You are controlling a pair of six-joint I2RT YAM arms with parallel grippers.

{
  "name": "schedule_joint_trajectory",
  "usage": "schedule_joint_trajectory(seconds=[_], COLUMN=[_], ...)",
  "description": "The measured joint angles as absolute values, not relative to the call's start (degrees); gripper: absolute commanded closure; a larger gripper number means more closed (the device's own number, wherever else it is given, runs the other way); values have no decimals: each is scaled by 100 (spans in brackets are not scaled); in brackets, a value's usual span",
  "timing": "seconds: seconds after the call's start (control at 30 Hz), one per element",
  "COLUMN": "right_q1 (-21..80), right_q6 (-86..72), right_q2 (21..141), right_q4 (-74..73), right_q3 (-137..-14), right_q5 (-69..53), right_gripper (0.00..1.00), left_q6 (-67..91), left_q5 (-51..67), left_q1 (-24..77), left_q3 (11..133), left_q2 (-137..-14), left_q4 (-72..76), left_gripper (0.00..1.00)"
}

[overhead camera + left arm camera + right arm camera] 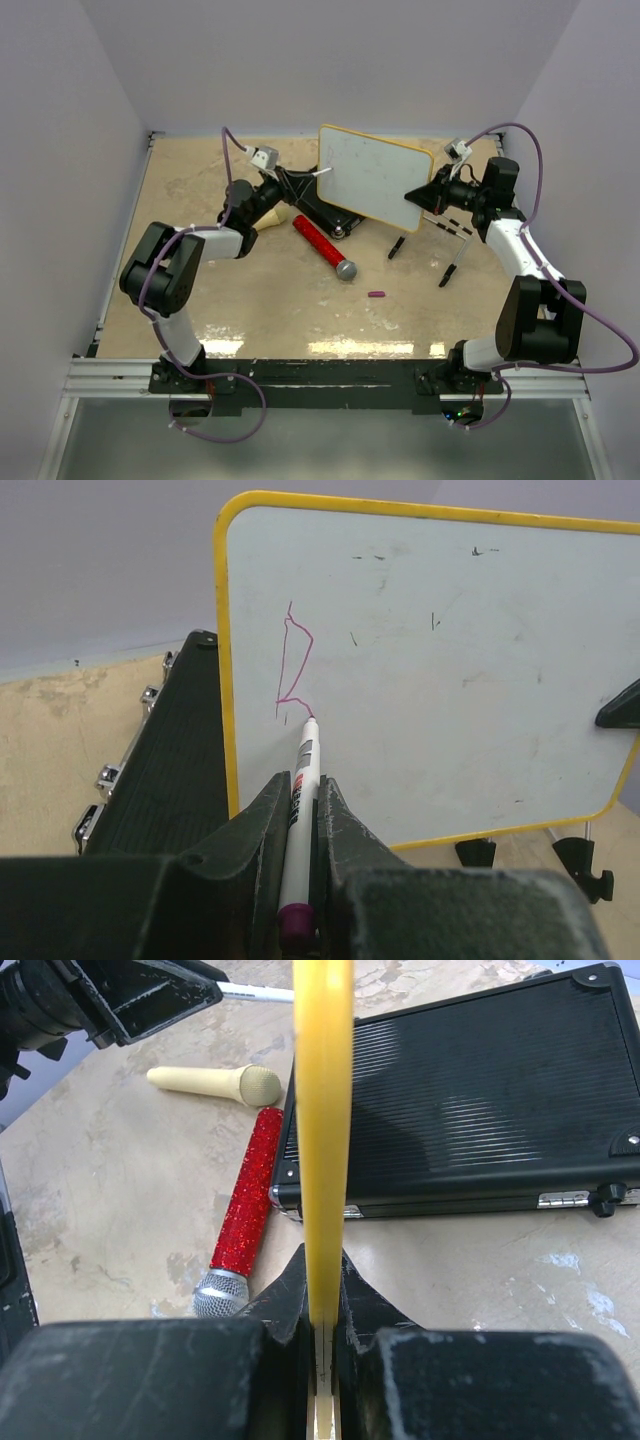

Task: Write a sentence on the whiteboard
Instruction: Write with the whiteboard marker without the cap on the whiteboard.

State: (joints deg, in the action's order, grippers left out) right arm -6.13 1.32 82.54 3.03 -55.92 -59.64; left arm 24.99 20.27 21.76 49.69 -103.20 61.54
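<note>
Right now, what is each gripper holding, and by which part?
Left gripper clamps a purple marker by its barrel, tip on the whiteboard. Right gripper pinches the whiteboard by its yellow-rimmed side edge.

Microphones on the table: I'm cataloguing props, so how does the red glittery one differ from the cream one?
The red glitter-handled microphone has a silver mesh head; the cream microphone is one pale colour, head included. In the right wrist view the red one points its head toward the camera; the cream one lies crosswise, head toward the black ribbed case. Both lie flat on the beige table.
</note>
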Motion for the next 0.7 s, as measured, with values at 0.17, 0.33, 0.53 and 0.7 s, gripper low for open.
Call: schedule_joint_trajectory(seconds=[0.17,0.33,0.53,0.7], right_q1=[-613,-613,-615,-615], right_q6=[132,132,145,156], right_q2=[8254,8254,8254,8256], right_q4=[305,305,336,351], right_q3=[-5592,-5592,-5594,-5594], right_q5=[-5953,-5946,-5918,-5902], right_gripper=[100,100,100,100], left_q6=[2497,2484,2418,2375], left_q5=[2137,2121,1900,1730], left_q1=[2176,2174,2163,2147], left_q3=[4974,4974,4974,4974], left_q2=[-10361,-10361,-10359,-10359], left_q4=[6064,5961,5769,5728], left_gripper=[100,100,100,100])
